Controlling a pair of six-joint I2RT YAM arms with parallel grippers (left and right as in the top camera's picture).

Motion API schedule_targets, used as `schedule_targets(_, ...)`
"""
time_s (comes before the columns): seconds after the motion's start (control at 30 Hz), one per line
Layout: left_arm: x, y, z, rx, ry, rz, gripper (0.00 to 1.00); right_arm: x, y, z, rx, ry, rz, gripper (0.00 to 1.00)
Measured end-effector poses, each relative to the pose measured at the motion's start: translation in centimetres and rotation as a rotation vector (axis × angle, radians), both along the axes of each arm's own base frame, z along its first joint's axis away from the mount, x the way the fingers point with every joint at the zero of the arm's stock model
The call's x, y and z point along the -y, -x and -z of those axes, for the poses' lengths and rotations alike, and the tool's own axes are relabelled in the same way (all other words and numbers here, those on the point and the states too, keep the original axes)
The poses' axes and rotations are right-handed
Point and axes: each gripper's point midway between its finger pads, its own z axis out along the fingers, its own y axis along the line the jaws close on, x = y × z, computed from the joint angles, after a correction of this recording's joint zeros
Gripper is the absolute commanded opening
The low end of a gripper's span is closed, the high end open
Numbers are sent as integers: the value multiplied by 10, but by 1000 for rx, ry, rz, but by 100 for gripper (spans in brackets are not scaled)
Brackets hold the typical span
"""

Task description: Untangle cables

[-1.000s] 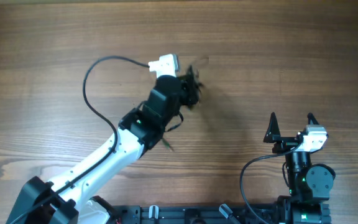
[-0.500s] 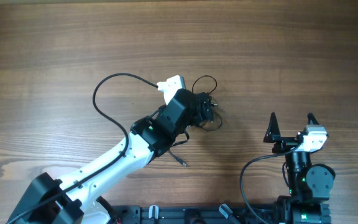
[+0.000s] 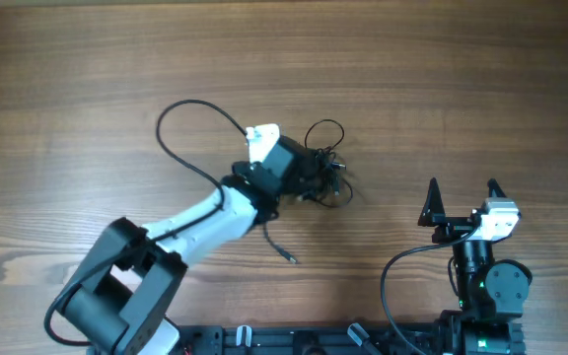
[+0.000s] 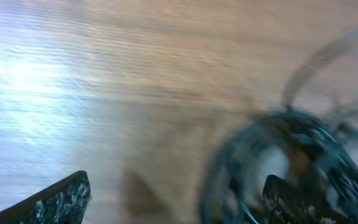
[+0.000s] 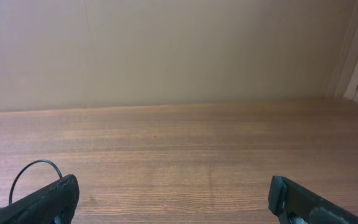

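Left wrist view is badly blurred: the cables [image 4: 291, 155] smear into a dark tangle. Overhead, the left gripper [image 3: 316, 174] hides part of them. The right gripper [image 5: 173, 185] has its fingers [image 5: 48, 199] in full view.

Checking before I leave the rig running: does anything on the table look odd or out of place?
Only the expected tangle: the cables sit knotted at the left gripper, with one strand trailing loose toward the arm bases. Nothing looks damaged or spilled. The left wrist view is blurred.
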Motion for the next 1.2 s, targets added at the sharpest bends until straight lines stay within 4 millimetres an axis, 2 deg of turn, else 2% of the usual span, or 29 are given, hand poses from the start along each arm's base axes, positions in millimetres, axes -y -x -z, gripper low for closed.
schedule_targets(0.1, -11, -18, -5, 16, 64, -39, 91, 0, 0, 0, 0, 0, 0, 100)
schedule_targets(0.2, -10, -25, -6, 3, 137, -28, 91, 0, 0, 0, 0, 0, 0, 100)
schedule_targets(0.43, 9, -15, -2, -41, 168, 106, 90, 0, 0, 0, 0, 0, 0, 100)
schedule_targets(0.57, 8, -9, 22, -100, 137, 123, 85, 0, 0, 0, 0, 0, 0, 100)
schedule_targets(0.63, 10, -11, 25, -97, 128, 138, 77, 0, 0, 0, 0, 0, 0, 100)
schedule_targets(0.67, 11, -11, 25, -96, 126, 141, 64, 0, 0, 0, 0, 0, 0, 100)
schedule_targets(0.7, 11, -12, 26, -95, 124, 143, 45, 0, 0, 0, 0, 0, 0, 100)
schedule_targets(0.83, 12, -13, 30, -101, 118, 147, 4, 0, 0, 0, 0, 0, 0, 100)
schedule_targets(1.1, 11, -8, 29, -120, 116, 150, 4, 0, 0, 0, 0, 0, 0, 100)
schedule_targets(1.17, 12, -10, 13, -92, 131, 152, 4, 0, 0, 0, 0, 0, 0, 100)
schedule_targets(1.2, 14, -13, -6, -48, 154, 156, 4, 0, 0, 0, 0, 0, 0, 100)
